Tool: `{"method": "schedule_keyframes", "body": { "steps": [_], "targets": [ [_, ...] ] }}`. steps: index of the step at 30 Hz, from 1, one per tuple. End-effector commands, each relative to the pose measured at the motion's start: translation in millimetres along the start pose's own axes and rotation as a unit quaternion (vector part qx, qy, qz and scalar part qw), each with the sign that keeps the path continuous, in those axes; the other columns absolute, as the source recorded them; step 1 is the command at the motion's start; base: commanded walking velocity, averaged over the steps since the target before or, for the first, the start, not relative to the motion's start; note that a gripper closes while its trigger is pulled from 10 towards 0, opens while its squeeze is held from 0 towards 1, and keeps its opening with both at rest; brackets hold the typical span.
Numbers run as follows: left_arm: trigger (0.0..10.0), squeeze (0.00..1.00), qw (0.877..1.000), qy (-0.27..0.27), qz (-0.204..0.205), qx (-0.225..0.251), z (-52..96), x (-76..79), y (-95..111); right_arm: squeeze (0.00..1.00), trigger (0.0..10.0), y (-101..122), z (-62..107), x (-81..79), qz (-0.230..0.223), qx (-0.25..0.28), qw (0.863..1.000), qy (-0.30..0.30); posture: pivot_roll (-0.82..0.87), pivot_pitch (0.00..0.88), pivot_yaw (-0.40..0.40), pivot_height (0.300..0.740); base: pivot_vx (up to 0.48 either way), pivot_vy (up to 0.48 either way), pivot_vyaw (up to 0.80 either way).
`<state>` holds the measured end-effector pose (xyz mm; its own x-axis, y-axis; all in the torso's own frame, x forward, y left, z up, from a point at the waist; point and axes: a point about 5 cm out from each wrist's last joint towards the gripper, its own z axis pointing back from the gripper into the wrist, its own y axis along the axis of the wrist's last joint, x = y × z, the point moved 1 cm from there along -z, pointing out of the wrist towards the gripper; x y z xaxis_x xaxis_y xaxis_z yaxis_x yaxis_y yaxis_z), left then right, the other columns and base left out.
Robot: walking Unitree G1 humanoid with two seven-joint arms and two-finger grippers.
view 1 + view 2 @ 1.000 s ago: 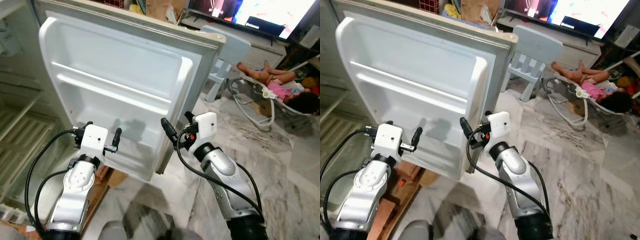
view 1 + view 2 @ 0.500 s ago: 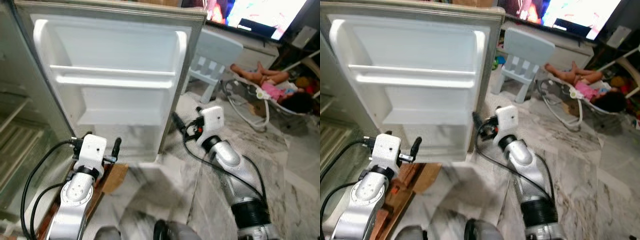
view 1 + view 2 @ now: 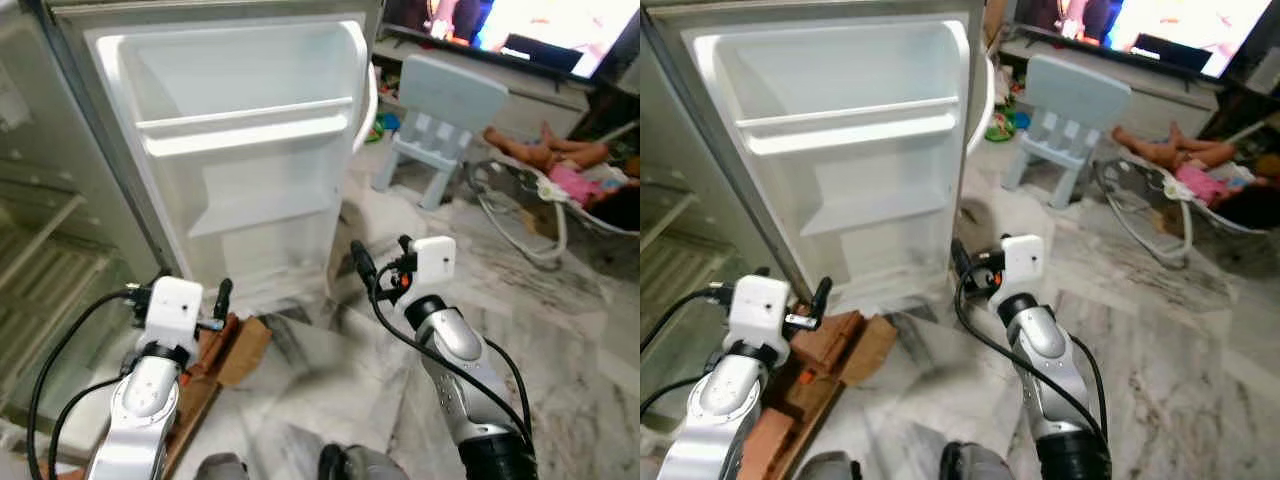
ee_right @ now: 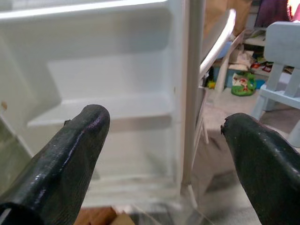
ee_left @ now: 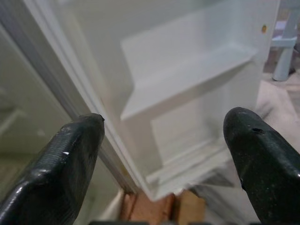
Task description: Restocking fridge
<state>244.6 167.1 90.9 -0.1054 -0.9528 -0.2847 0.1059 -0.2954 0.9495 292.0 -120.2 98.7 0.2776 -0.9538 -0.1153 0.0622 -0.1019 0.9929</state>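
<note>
**Fridge door swung wide, both grippers empty**

Fridge door (image 3: 240, 150) fills the upper left and centre of the head views, standing open, white inner liner facing the camera. Two moulded door shelves (image 3: 250, 130) across it, nothing on them. Curved white chair-like item behind its right edge. Fridge interior (image 3: 40, 250) at far left, seen through pale glass shelves.

Left gripper (image 3: 180, 300) low in the lower left, below the door's bottom corner, fingers (image 5: 70, 159) spread wide, nothing between them. Right gripper (image 3: 385, 270) just right of centre, beside the door's lower right edge, fingers (image 4: 70, 150) also spread wide and empty. Neither touching the door.

Around: stacked reddish bricks and a piece of cardboard (image 3: 835, 350) on the marble floor (image 3: 560, 330) under the door's lower edge, between the left arm and the door. Pale blue child's chair (image 3: 440, 125) upper right of centre, just beyond the door's right edge. Person lying on a bouncer seat (image 3: 560, 175) at far right. Bright television screen (image 3: 540, 30) along the top right.

Against half a second ago: whole view shifted, so camera moved. Door now more upright in frame, its right edge farther from the chair. Right gripper lower and farther from centre frame. Left gripper much as before, fingers equally wide.
</note>
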Motion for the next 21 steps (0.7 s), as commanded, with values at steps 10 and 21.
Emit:
{"method": "schedule_keyframes", "body": {
  "steps": [10, 21],
  "targets": [
    [10.0, 0.00, 0.998, -0.031, -0.054, 0.022, -24.4, 6.7, 8.6, 0.00, 10.0, -2.5, 6.8, 27.5, 0.018, 0.008, 0.998, -0.063, 0.06, 0.000, 0.048, 0.740, 0.000, 0.000, 0.00],
    [10.0, 0.00, 0.998, -0.046, -0.030, 0.005, -14.5, 20.3, -7.4, 0.00, 10.0, -8.3, 11.2, 28.4, 0.002, -0.002, 0.998, -0.068, 0.07, 0.000, -0.003, 0.740, 0.000, -0.344, -0.58]
  ]
}}
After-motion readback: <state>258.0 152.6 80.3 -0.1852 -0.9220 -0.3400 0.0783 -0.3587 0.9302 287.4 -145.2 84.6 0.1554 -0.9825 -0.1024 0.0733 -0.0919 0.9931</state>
